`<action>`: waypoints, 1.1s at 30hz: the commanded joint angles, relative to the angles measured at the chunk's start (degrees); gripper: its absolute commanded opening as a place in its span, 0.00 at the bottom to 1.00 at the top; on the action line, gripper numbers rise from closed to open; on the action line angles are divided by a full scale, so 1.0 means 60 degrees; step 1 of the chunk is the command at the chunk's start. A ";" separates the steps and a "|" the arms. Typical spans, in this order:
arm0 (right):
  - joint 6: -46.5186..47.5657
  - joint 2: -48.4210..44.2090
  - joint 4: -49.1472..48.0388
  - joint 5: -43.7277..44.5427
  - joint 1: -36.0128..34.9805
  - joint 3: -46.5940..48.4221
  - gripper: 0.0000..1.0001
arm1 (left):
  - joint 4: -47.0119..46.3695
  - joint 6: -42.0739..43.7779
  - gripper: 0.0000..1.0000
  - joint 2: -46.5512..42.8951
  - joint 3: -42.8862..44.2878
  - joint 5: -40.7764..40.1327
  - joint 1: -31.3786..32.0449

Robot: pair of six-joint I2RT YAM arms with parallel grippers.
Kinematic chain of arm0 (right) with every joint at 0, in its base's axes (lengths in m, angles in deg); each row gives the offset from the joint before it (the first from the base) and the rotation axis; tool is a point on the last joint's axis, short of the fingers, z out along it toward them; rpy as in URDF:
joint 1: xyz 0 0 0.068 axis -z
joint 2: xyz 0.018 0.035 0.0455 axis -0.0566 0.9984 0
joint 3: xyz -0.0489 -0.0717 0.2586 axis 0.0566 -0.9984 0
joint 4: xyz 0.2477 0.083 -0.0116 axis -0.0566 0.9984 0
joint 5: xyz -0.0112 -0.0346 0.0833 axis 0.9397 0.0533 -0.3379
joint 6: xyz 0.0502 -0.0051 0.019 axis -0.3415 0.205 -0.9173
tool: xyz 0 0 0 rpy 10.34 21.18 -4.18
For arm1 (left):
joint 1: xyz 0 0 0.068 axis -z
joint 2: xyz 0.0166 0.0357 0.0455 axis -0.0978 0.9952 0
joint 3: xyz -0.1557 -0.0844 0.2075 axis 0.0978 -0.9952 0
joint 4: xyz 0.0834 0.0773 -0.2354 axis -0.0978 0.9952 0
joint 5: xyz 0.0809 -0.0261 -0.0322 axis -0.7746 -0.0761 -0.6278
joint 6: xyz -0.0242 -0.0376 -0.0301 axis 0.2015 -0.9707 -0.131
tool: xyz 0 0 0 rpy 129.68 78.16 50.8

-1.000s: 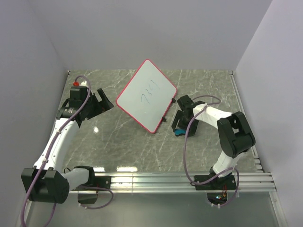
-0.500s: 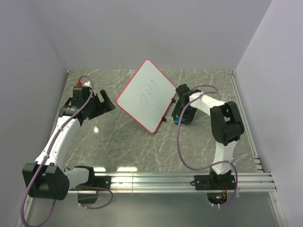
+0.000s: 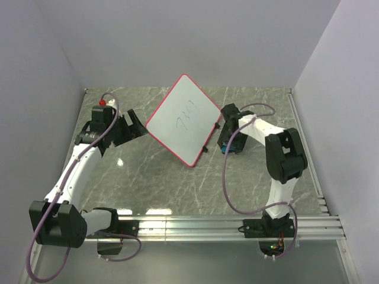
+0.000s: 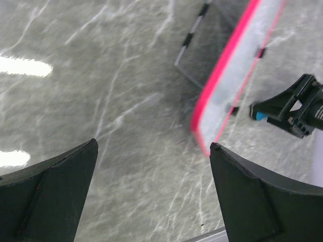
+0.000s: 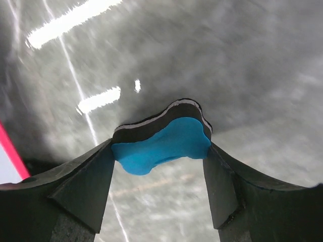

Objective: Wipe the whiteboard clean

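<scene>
- Tilted whiteboard blocks the straight way between left gripper and right gripper.
- Blue eraser fills the right gripper's jaws.
- Tabletop nearer the bases lies open.

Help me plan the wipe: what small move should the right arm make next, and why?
Probably lift the right claw and carry it left over the whiteboard, toward the blue marks. It is shut on the blue eraser, but sits beside the board's right edge, and the marks are unwiped.

Whiteboard tilted on table: left gripper at its left, right gripper w/ eraser at right.
</scene>
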 commanded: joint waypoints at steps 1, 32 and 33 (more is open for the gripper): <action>0.0324 -0.1415 0.0335 0.0379 0.0174 -0.0107 0.00 | -0.1333 -0.0072 0.99 -0.0161 -0.0057 0.0757 0.0047; 0.4207 -0.0699 0.0878 0.0553 -0.0836 0.0509 0.40 | -0.2157 -0.0308 0.99 0.0893 0.0807 0.1578 0.0047; 0.4134 -0.0743 0.0863 0.0685 -0.0836 0.0494 0.75 | -0.2041 -0.0249 0.99 0.0879 0.0866 0.1534 0.0047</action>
